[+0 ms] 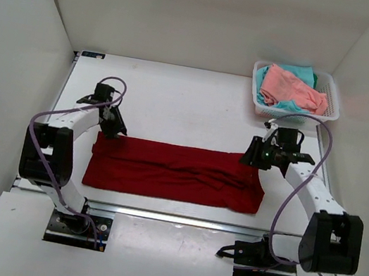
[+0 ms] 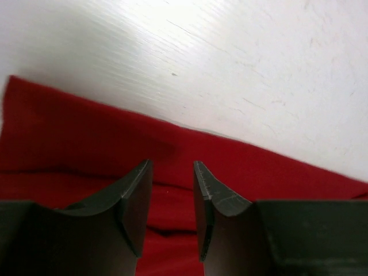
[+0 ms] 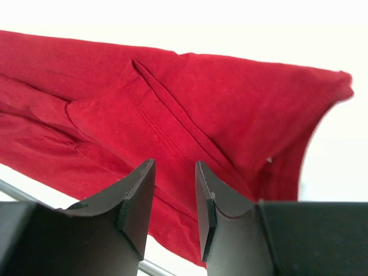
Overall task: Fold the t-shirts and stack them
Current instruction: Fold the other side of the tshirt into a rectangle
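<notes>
The dark red t-shirt (image 1: 175, 172) lies folded into a long flat band across the near middle of the table. My left gripper (image 1: 119, 134) hovers open over its far left corner; the red cloth (image 2: 86, 144) shows between and beyond the empty jaws. My right gripper (image 1: 246, 159) hovers open over the far right end, above a folded sleeve and seam (image 3: 161, 126). The salmon pink t-shirt (image 1: 292, 89) and the teal t-shirt (image 1: 303, 74) lie crumpled in the basket.
The white mesh basket (image 1: 326, 110) stands at the back right corner. White walls enclose the table on three sides. A metal rail (image 1: 177, 218) runs along the near table edge, just in front of the red shirt.
</notes>
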`<state>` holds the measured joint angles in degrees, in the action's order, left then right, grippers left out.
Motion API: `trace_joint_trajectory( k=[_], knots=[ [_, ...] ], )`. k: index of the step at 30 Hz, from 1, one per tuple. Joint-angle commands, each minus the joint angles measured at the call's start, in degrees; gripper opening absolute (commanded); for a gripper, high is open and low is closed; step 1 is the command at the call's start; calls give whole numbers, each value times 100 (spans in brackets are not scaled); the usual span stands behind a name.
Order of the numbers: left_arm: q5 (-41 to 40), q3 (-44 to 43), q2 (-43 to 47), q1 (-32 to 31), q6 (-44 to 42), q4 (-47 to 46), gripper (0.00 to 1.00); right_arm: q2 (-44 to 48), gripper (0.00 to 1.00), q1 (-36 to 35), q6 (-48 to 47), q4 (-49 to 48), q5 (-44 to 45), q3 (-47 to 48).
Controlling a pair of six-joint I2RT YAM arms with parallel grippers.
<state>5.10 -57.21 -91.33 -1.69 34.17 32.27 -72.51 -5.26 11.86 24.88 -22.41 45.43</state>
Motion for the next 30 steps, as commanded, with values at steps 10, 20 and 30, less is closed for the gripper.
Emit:
trace_joint_trajectory(
  k=[10, 20, 30],
  knots=[
    [474, -62, -43, -322, -842, 33, 45, -1071, 31, -379, -228, -98, -395, 642],
    [430, 131, -122, -358, -1070, 350, 44, -1538, 39, -722, -193, 95, 9, 765],
    [272, 368, -8, -525, -1185, 587, 46, -1573, 40, -819, -201, 192, 97, 661]
  ],
)
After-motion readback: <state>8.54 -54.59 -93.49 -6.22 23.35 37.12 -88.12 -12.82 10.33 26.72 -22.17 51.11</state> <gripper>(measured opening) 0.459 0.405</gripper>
